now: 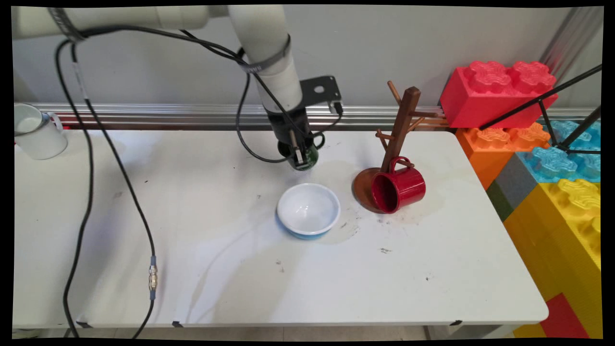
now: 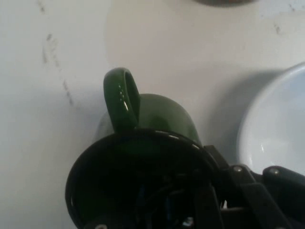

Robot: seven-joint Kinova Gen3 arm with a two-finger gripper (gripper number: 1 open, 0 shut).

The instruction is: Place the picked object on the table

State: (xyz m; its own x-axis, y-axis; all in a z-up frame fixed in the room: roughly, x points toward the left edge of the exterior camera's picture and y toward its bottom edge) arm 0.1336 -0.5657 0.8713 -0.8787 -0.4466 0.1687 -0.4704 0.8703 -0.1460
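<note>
My gripper is low over the back middle of the table, shut on the rim of a dark green mug. In the hand view the green mug fills the lower middle, handle pointing up, with one finger inside its dark opening and the black linkage outside at the lower right. A white bowl with a blue outside stands just in front of the mug, and its rim shows at the right of the hand view.
A brown wooden mug tree stands to the right, a red mug hanging on its lowest peg over the base. A white mug sits at the far left edge. Big coloured blocks line the right side. Black cables hang at left.
</note>
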